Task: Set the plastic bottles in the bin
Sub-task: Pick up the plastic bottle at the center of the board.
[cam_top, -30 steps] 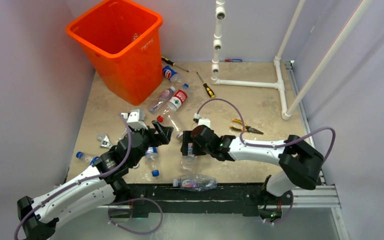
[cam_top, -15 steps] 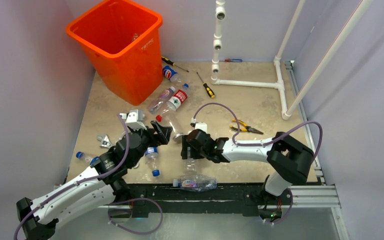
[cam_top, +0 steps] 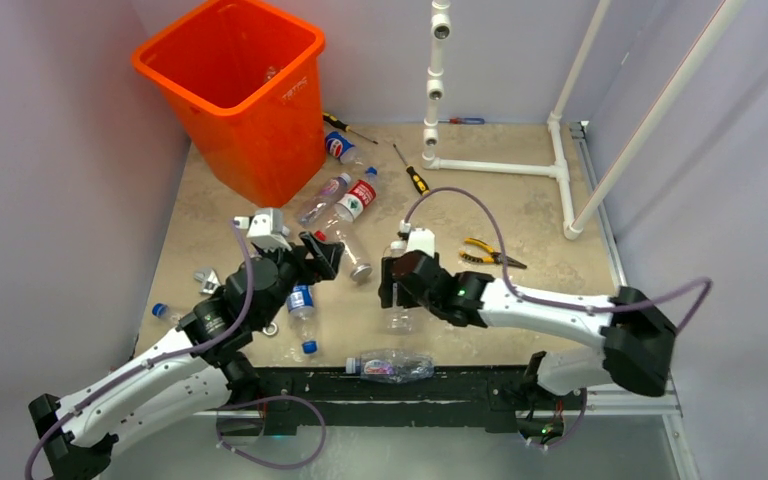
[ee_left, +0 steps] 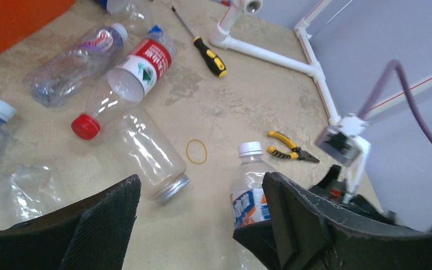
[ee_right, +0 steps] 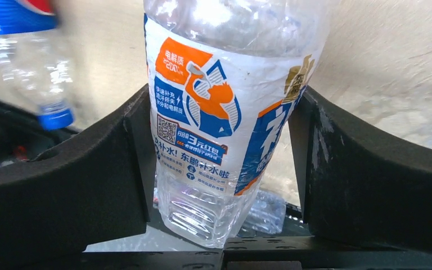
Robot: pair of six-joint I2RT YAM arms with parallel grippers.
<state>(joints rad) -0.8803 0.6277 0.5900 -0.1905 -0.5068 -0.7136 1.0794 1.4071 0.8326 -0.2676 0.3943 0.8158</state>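
My right gripper (cam_top: 397, 290) is shut on a clear bottle with a blue and orange label (ee_right: 219, 112) and a white cap, held upright off the floor; it also shows in the left wrist view (ee_left: 250, 185). My left gripper (cam_top: 322, 258) is open and empty, just left of it, above a clear wide-mouthed bottle (ee_left: 146, 152). The orange bin (cam_top: 230, 90) stands at the far left. A red-capped bottle (cam_top: 355, 200), a clear bottle (cam_top: 322, 198) and a blue-labelled bottle (cam_top: 340, 148) lie beside the bin. A crushed bottle (cam_top: 392, 366) lies at the near edge.
A blue-capped bottle (cam_top: 302, 310) lies under my left arm, another (cam_top: 168, 314) at the left edge. Screwdrivers (cam_top: 415, 178), yellow pliers (cam_top: 490, 255), a wrench (cam_top: 208, 282) and a rubber band (ee_left: 197, 151) lie on the floor. The white pipe frame (cam_top: 490, 165) stands at the back right.
My right gripper has risen and moved a little right and away with the bottle, now clear of the floor. My left gripper has shifted slightly toward the bin.
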